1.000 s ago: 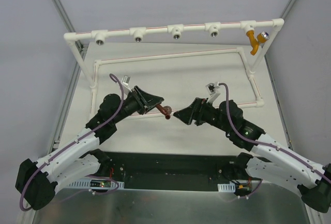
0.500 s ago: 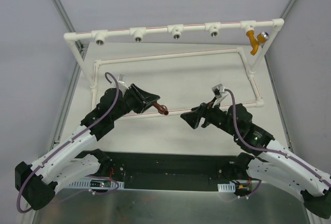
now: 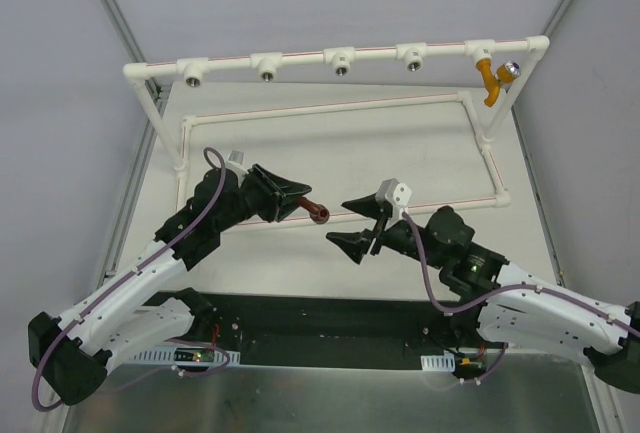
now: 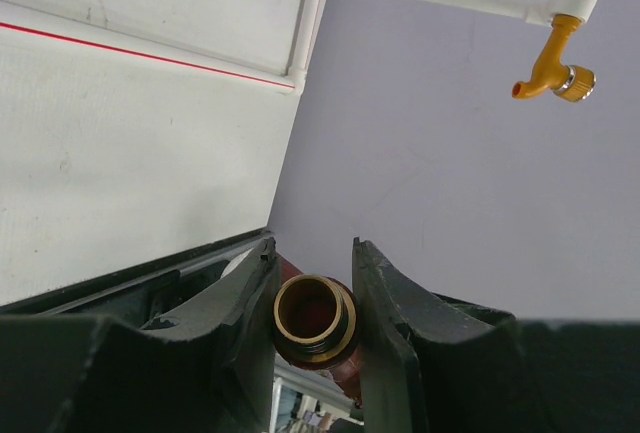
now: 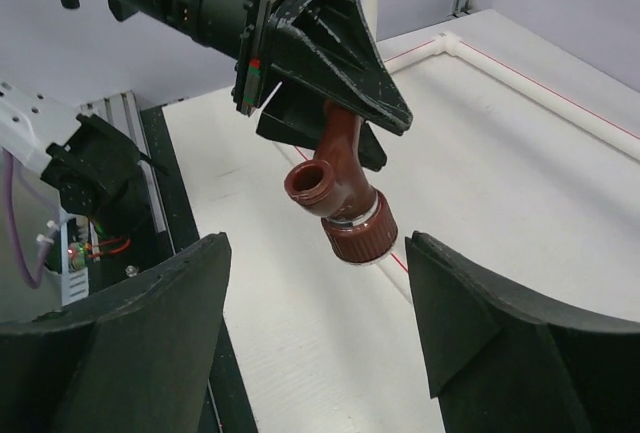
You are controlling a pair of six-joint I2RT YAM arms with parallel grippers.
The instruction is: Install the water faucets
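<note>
My left gripper is shut on the dark reddish-brown faucet and holds it above the white table. In the left wrist view the faucet's threaded round end sits between the left gripper's two fingers. My right gripper is open wide and empty, facing the faucet from the right and not touching it. In the right wrist view the faucet hangs from the left gripper, beyond my right gripper. The orange-yellow faucet hangs on the far right socket of the pipe rail and also shows in the left wrist view.
A white pipe rail crosses the back with several metal-ringed tee sockets. A low white pipe loop with a red line lies on the table. A black base plate runs along the near edge.
My right gripper has risen slightly, turned and closed a little. My left gripper has kept the faucet and stayed about where it was.
</note>
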